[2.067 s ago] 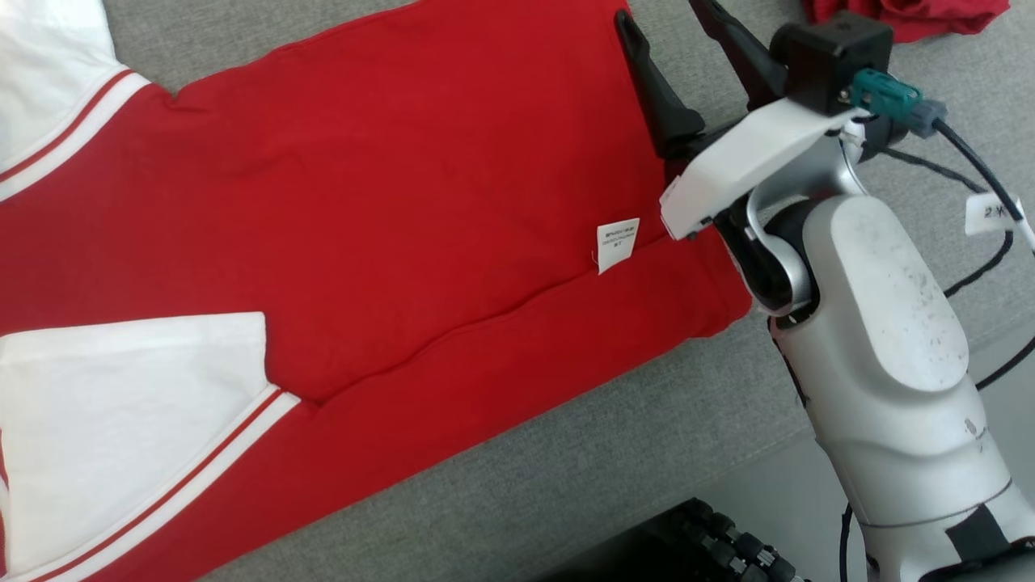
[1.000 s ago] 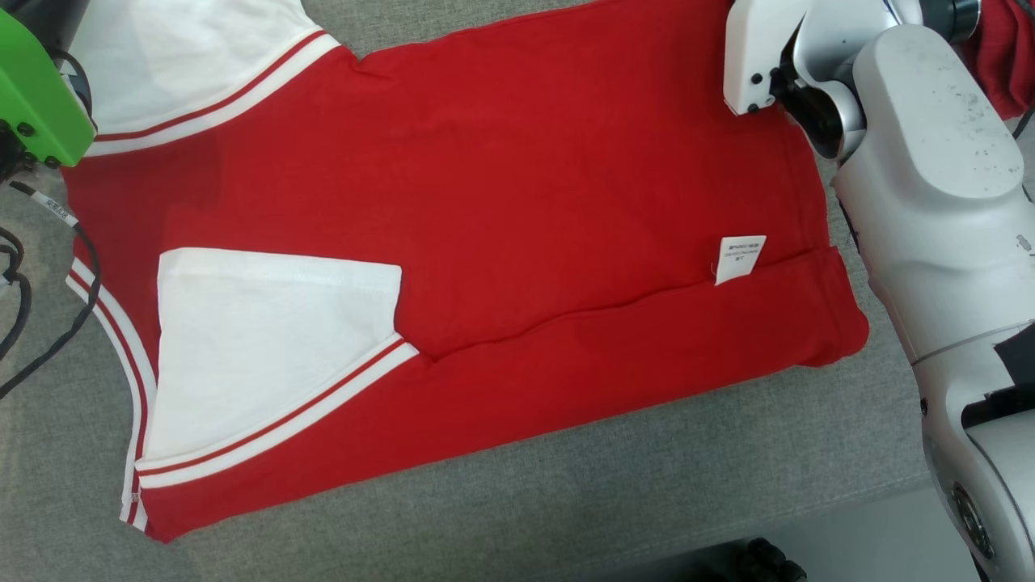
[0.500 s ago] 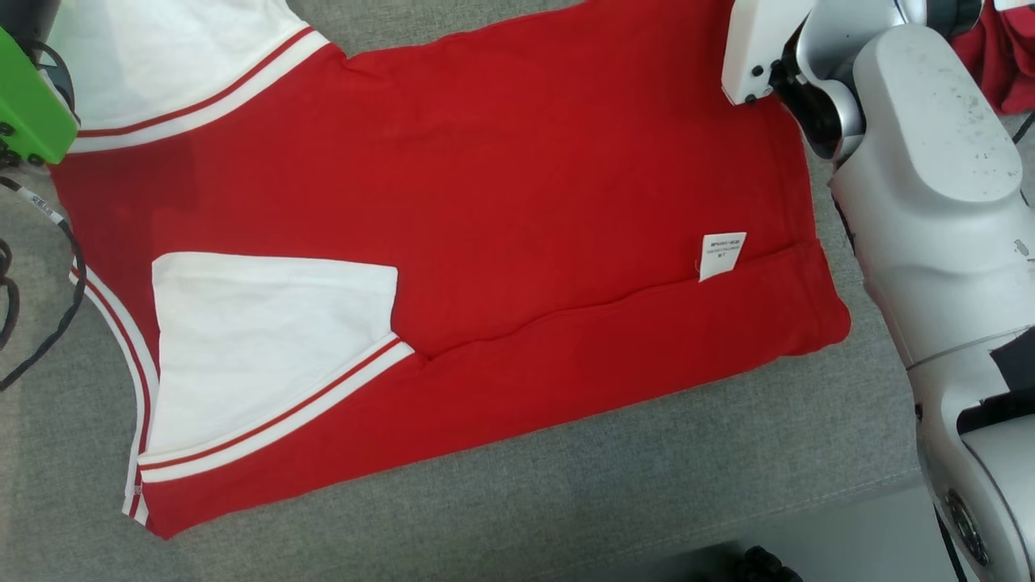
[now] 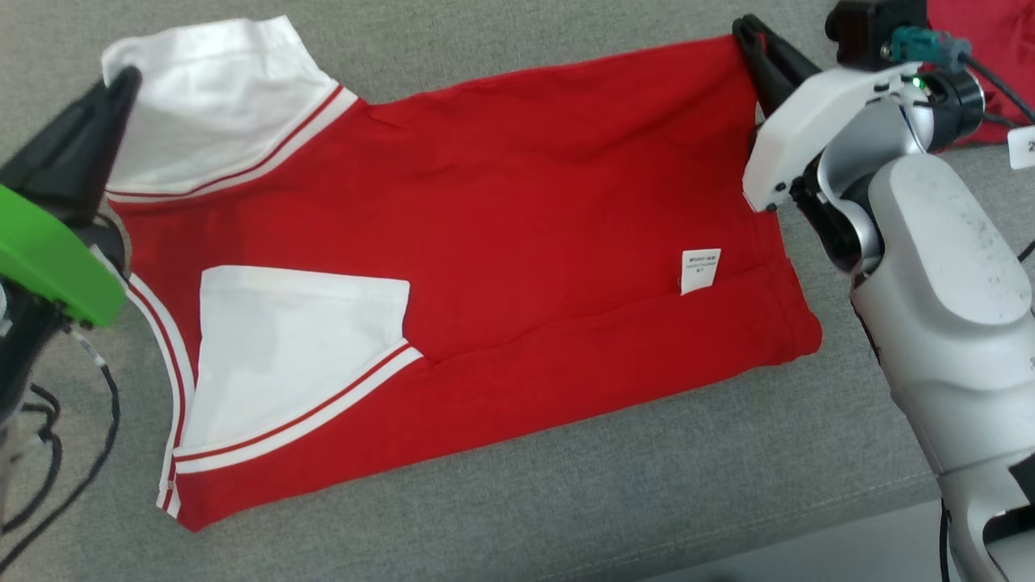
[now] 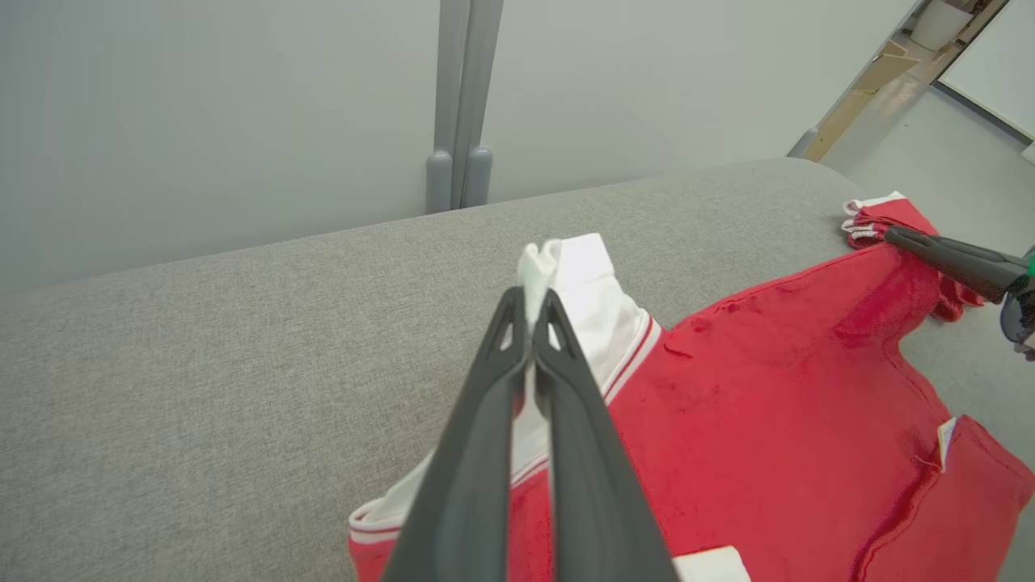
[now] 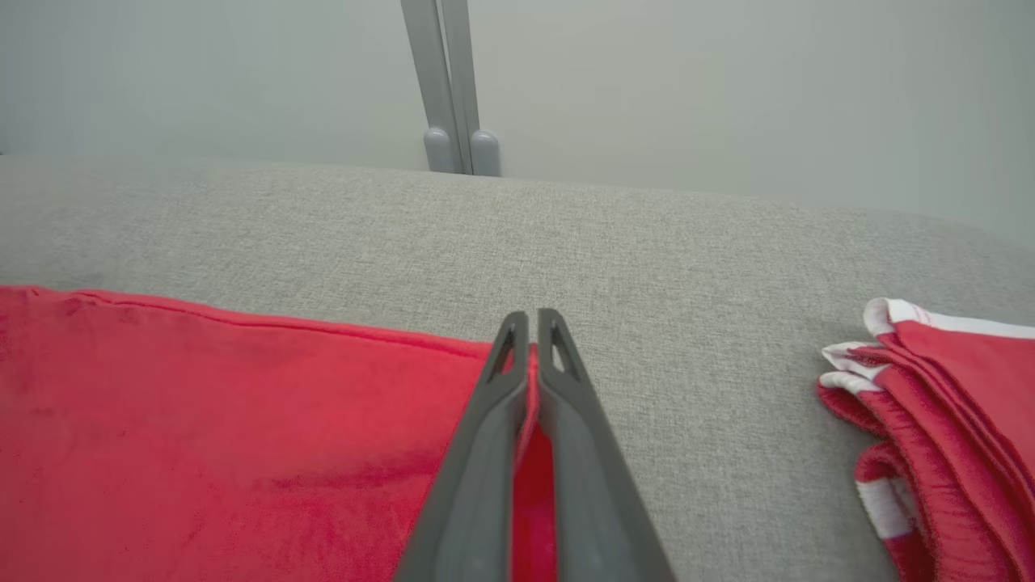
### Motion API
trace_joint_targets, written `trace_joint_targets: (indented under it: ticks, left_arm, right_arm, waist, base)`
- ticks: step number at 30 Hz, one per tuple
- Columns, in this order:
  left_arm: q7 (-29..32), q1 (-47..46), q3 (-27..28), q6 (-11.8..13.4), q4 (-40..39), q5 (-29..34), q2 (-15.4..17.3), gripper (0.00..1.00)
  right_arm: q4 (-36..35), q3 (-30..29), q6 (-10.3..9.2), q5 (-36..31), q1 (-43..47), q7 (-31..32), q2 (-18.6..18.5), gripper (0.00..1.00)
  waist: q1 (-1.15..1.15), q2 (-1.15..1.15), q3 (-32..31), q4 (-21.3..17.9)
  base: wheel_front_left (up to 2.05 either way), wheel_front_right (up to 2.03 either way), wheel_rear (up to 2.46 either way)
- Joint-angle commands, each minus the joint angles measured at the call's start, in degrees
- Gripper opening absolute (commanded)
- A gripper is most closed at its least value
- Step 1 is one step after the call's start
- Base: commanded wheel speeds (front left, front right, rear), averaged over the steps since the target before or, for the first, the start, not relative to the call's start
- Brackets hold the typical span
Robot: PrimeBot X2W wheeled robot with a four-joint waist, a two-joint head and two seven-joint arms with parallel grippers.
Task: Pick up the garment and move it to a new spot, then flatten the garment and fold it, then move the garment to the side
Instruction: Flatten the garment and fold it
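Note:
The garment (image 4: pixel 501 218) is a red T-shirt with white, red-striped sleeves, lying partly folded on the grey surface (image 4: pixel 614 501). My left gripper (image 4: pixel 125 81) is at its far left, shut on the white sleeve (image 5: pixel 586 283), whose edge pokes up between the fingers. My right gripper (image 4: pixel 748 32) is at the far right corner, shut on the red hem (image 6: pixel 530 420). The near edge is folded over, with a white label (image 4: pixel 700 270) near the right.
A second red garment with white trim (image 6: pixel 946 396) lies folded in layers on the grey surface to the right of my right gripper. A grey wall with a vertical post (image 6: pixel 449 89) rises behind the surface. Black cables (image 4: pixel 48 453) hang at the left.
The head camera has shifted, so both fingertips now show at the garment's far corners. The far edge looks slightly lifted and drawn taut between the two grippers.

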Motion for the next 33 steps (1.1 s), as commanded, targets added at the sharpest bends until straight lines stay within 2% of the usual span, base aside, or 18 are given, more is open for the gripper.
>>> trace_joint_targets:
  ticks: [1,13,20,31,32,33]
  left_arm:
    - [-0.8,3.0,0.1,0.4,-1.2,-0.4,-0.3,0.0]
    - [-8.1,23.8,0.1,3.2,-8.4,-1.6,-5.2,0.0]
    - [-12.6,30.8,-0.7,3.2,-5.7,-2.3,-8.7,0.0]
    - [-17.3,34.6,-2.1,2.3,1.9,-2.6,-12.4,0.0]
    - [-18.1,34.9,-2.0,2.3,2.5,-2.6,-12.7,0.22]
    - [-18.7,35.1,-1.8,2.3,3.0,-2.7,-13.0,0.53]
  right_arm:
    - [-1.3,-0.2,-0.09,0.7,2.3,-0.8,-0.5,0.0]
    - [-8.2,-4.4,-0.09,3.0,17.1,-1.9,-1.5,0.0]
    - [-9.4,-6.6,-0.09,2.1,21.5,-2.2,-0.6,0.0]
    - [-10.1,-9.1,-0.09,0.5,27.6,-4.2,1.2,0.0]
    - [-10.3,-9.2,-0.09,0.2,28.4,-4.8,1.4,0.21]
    - [-10.4,-9.6,-0.09,0.1,29.2,-5.4,1.6,0.48]
  waist:
    - [0.0,0.0,-3.0,0.9]
    - [0.0,0.0,-8.3,3.2]
    - [0.0,0.0,-9.1,3.8]
    - [0.0,0.0,-11.3,4.1]
    - [0.0,0.0,-11.7,4.1]
    - [0.0,0.0,-12.0,4.1]
  base:
    - [0.0,0.0,0.0]
    - [0.0,0.0,0.0]
    - [0.0,0.0,0.0]
    - [0.0,0.0,0.0]
    - [0.0,0.0,0.0]
    - [0.0,0.0,0.0]
